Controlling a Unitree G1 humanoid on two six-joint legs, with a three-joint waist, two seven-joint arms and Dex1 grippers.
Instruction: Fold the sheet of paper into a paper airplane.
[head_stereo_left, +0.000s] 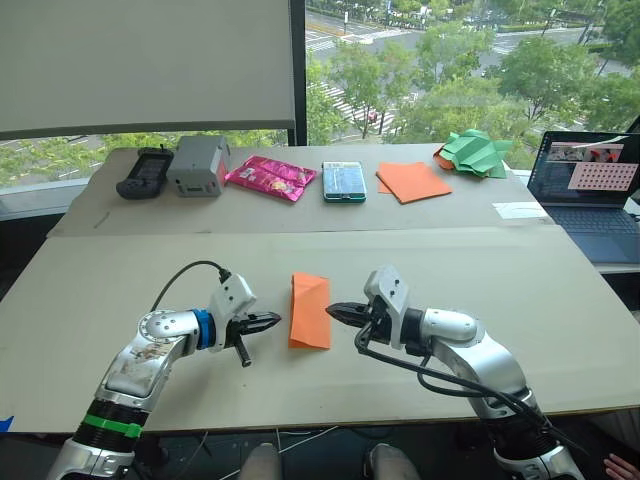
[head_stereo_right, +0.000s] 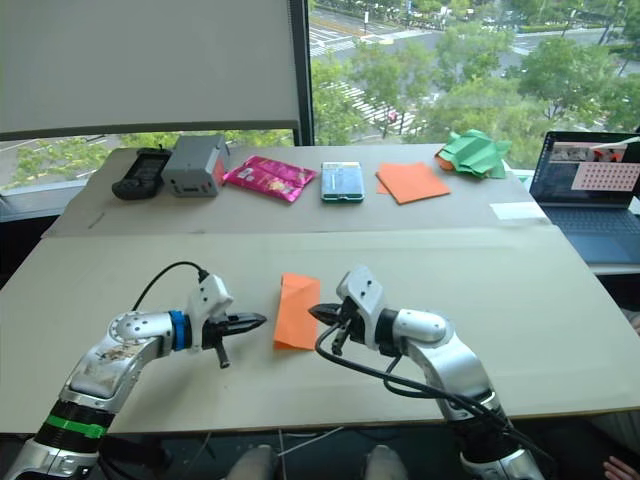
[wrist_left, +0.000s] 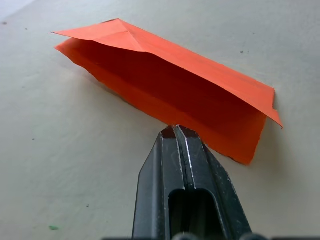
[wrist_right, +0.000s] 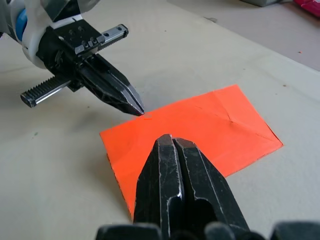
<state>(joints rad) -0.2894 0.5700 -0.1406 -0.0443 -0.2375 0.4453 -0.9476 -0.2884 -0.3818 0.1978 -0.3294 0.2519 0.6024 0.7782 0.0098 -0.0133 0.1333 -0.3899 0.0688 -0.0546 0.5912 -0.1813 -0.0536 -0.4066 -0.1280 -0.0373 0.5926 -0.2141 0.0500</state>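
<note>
A wide beige table (head_stereo_left: 120, 300) stands before a window (head_stereo_left: 450, 60) that looks onto trees and a street, with a white blind (head_stereo_left: 150, 60) drawn over its left part. Along the far edge lie a black handheld device (head_stereo_left: 145, 172), a grey box (head_stereo_left: 198, 165), a pink snack packet (head_stereo_left: 270, 177), a small teal box (head_stereo_left: 344, 181), smooth orange sheets (head_stereo_left: 412, 181) and a green paper shape (head_stereo_left: 477, 153). A laptop (head_stereo_left: 590, 190) at the right is cut off by the frame.

The sheet of paper (head_stereo_left: 309, 311), folded in half with its upper flap slightly lifted, lies near the front of the table between the two grippers. The left gripper (head_stereo_left: 272, 321) and the right gripper (head_stereo_left: 334, 311) both have their fingers pressed together, holding nothing, tips pointing at the paper's long edges.
</note>
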